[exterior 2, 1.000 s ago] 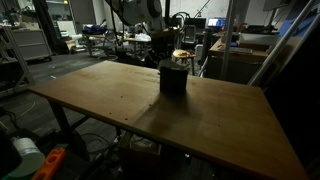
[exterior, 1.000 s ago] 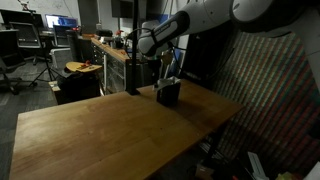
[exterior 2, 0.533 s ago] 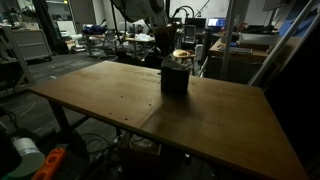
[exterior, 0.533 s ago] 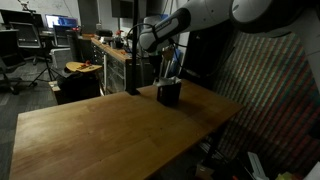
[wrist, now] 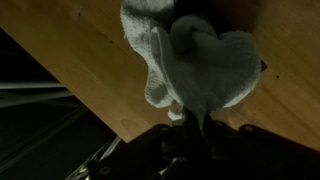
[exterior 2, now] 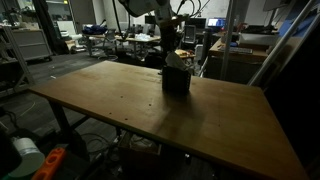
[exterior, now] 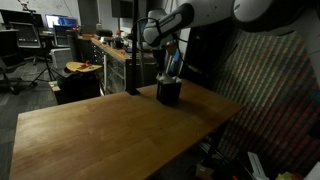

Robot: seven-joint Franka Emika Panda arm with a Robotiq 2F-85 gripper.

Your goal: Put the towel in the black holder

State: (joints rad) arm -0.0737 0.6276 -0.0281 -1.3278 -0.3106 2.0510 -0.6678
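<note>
Wrist view: 1 towel hanging above the wooden table, with the gripper shut over it.
From left to right: bare wooden table (wrist: 70,70), then the light towel (wrist: 195,60) hanging in folds at centre. Its narrow lower end meets the gripper (wrist: 195,122), whose jaws are pressed together on the cloth. In an exterior view the black holder (exterior: 169,94) stands near the table's far edge, with pale cloth at its mouth.

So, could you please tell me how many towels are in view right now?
1. The towel is hanging over the black holder, which stands on the wooden table. The room is dim, so another cloth could be hidden.
</note>
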